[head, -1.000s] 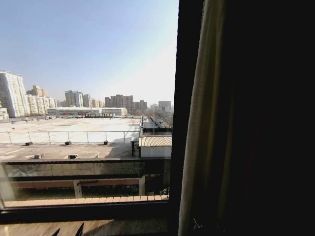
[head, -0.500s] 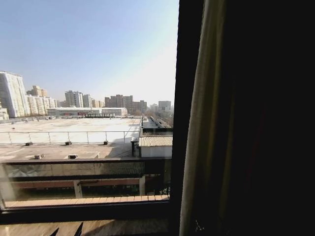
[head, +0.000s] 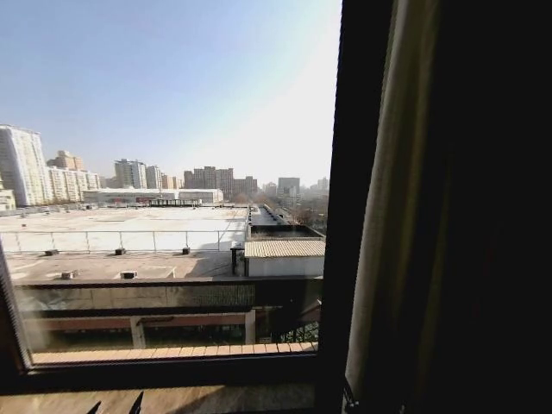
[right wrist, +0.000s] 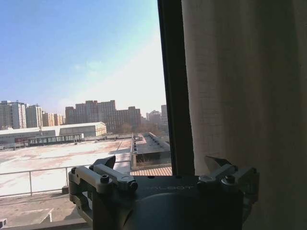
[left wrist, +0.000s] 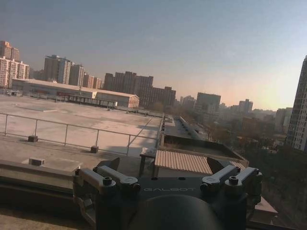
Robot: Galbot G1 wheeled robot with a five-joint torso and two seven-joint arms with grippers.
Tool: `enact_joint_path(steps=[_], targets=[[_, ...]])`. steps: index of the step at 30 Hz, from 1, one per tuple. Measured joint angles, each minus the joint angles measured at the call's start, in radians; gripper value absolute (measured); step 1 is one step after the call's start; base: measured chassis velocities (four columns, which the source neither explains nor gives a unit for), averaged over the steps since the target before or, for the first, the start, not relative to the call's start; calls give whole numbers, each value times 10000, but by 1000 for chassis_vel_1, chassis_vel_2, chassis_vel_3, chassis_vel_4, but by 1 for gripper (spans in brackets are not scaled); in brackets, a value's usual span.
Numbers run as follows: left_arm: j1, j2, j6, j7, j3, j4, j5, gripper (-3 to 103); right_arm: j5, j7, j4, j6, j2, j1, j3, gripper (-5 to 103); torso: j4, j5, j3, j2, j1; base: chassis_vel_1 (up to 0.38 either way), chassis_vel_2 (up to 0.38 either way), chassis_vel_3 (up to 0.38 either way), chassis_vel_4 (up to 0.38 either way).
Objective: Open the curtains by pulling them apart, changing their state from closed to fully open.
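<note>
One panel of the curtains [head: 392, 224] hangs bunched at the right of the window, its pale hemmed edge just right of the dark upright frame bar [head: 352, 172]; the rest of it is in deep shadow. The glass left of the bar is uncovered. My right gripper [right wrist: 162, 162] is open with nothing between its fingers, and the curtains [right wrist: 240, 96] hang close behind one of them. My left gripper [left wrist: 163, 165] is open too, facing bare glass, and its dark fingertips [head: 136, 402] peek in at the bottom edge of the head view.
The frame bar [right wrist: 170, 86] stands between the open glass and the curtain. A window sill [head: 190, 398] runs along the bottom, and a sliver of another frame edge [head: 10, 319] shows at the lower left. Rooftops and distant buildings lie outside.
The frame bar and curtain edge sit farther right in the head view and a frame edge has appeared at lower left, while far buildings stay put: the camera has moved, not the things.
</note>
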Motion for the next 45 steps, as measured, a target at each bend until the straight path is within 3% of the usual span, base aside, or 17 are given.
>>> enact_joint_path(steps=[7, 45], targets=[[41, -11, -110, 0, -93, 18, -43, 100, -244, 13, 158, 284, 14, -184, -5, 100, -1, 2, 0, 0, 0, 294, 296, -291, -296], [71, -117, -353, 31, -116, 131, -53, 100, -589, -48, 296, 328, 181, -355, -231, 100, -4, -11, -1, 1, -1, 354, 320, -349, -319]])
